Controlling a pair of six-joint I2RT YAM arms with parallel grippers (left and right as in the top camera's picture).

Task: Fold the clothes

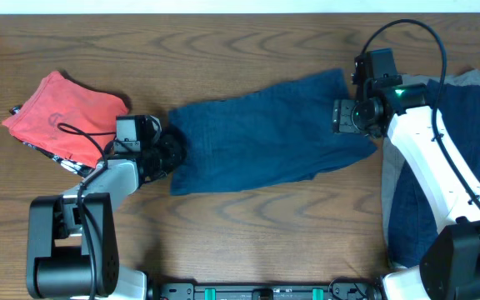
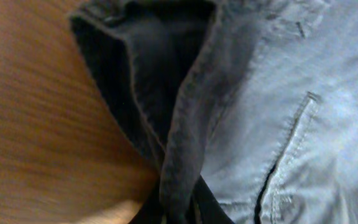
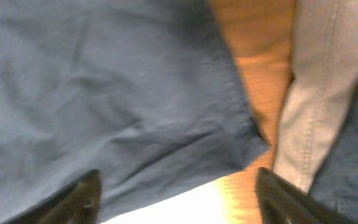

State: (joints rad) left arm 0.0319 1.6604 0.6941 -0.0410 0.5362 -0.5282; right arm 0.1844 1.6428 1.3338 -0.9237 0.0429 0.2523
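Note:
Dark navy denim shorts (image 1: 261, 133) lie spread across the middle of the wooden table. My left gripper (image 1: 170, 152) is at their left end, shut on the bunched waistband edge (image 2: 182, 162), with a pocket seam beside it. My right gripper (image 1: 346, 117) hovers over the shorts' right end, open and empty; its two fingers (image 3: 176, 196) straddle the hem corner (image 3: 241, 143). A red garment (image 1: 63, 115) lies folded at the far left.
A pile of grey and navy clothes (image 1: 465, 150) lies at the right edge under my right arm; its grey seam shows in the right wrist view (image 3: 319, 93). Bare wood table (image 1: 248, 225) in front.

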